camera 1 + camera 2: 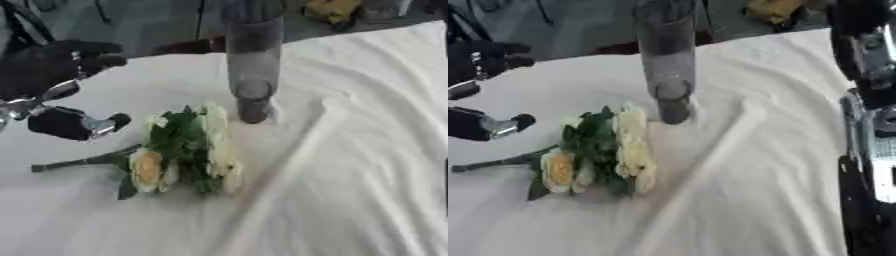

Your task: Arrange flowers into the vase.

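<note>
A bunch of cream and pale yellow flowers (185,150) with green leaves lies on its side on the white cloth, its dark stem (83,161) pointing left. Just behind it stands a tall grey glass vase (254,65), upright, with nothing showing inside. My left hand (39,70) hovers at the left edge, above and left of the stem, open. Its thumb (79,125) is spread from the fingers and nothing is between them. A black and silver part of my right arm (872,125) runs down the right edge in the right eye view, away from the flowers.
The white cloth (350,175) covers the table in loose folds, with a long ridge running from the vase toward the front. A yellow object (331,9) lies beyond the table's far edge. Dark floor shows behind.
</note>
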`<state>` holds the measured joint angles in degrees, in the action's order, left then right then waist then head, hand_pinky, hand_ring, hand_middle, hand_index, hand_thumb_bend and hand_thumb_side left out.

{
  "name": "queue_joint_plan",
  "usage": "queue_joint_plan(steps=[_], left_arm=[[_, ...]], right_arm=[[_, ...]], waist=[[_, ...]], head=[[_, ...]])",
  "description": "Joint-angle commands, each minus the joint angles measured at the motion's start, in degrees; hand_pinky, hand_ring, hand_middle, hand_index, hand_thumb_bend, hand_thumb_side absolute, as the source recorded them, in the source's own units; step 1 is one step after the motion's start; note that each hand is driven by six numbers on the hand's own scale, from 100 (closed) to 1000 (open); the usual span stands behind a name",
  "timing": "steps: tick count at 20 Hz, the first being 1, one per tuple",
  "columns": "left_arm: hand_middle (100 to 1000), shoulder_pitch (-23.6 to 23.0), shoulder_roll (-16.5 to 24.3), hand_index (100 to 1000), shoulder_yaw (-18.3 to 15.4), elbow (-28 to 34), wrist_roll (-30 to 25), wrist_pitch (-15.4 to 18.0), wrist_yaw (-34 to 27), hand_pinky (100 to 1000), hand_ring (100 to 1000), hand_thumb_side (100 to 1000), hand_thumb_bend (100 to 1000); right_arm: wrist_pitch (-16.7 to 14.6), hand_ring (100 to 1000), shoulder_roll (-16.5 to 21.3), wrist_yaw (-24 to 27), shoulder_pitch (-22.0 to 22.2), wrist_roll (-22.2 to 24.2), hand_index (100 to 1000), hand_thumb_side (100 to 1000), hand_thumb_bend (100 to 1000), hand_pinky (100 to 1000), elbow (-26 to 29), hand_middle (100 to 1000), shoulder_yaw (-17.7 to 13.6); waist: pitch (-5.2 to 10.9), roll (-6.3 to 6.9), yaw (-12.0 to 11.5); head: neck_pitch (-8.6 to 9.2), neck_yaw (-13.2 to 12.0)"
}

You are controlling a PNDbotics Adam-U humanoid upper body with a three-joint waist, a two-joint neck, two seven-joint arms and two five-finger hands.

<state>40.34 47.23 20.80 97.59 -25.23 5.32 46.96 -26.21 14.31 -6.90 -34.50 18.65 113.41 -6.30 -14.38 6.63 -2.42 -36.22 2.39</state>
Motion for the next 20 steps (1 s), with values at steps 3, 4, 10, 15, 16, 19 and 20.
queue_joint_plan(steps=[3,4,10,15,16,19,20], left_arm=[[1000,0.35,3.78,1000,-1.15,1.82,-5.31,1.02,0.16,1000,1000,830,501],[1000,0.39,3.82,1000,-1.39,2.31,-6.37,0.86,-0.07,1000,1000,830,501],[1000,-0.88,5.49,1000,-0.58,2.76,-12.42,2.07,1.44,1000,1000,754,455],[1000,-0.52,5.08,1000,0.09,2.32,-17.18,3.94,4.35,1000,1000,772,479],[1000,-0.41,4.91,1000,0.19,2.22,-18.12,4.17,4.42,1000,1000,774,478],[1000,-0.12,4.4,1000,0.39,1.75,-20.7,4.27,3.61,997,995,769,483],[1000,0.04,4.25,1000,0.47,1.52,-21.24,4.13,3.28,997,995,769,483]], right_arm=[[-0.2,839,0.42,0.2,-1.21,0.09,926,1000,238,793,0.66,787,0.18],[-0.21,839,0.43,0.2,-1.2,0.09,926,1000,238,793,0.65,787,0.18],[-0.34,835,0.5,0.16,-1.55,-0.02,926,1000,240,794,0.53,782,0.11],[-0.4,835,0.48,0.24,-1.63,-0.04,926,1000,241,795,0.46,781,0.09],[-0.4,835,0.5,0.25,-1.62,-0.03,926,1000,241,795,0.45,781,0.07],[-0.41,835,0.53,0.28,-1.64,-0.05,926,1000,241,795,0.43,781,0.01],[-0.41,835,0.54,0.29,-1.64,-0.05,926,1000,241,795,0.42,781,0.0]], waist=[[0.85,-0.24,0.0],[0.86,-0.25,-0.02],[0.5,-0.46,0.21],[0.37,-0.51,0.32],[0.35,-0.52,0.36],[0.29,-0.54,0.44],[0.29,-0.55,0.44]], head=[[0.55,-0.16],[0.55,-0.15],[0.83,-0.27],[0.96,-0.28],[0.98,-0.29],[1.07,-0.29],[1.08,-0.28]])
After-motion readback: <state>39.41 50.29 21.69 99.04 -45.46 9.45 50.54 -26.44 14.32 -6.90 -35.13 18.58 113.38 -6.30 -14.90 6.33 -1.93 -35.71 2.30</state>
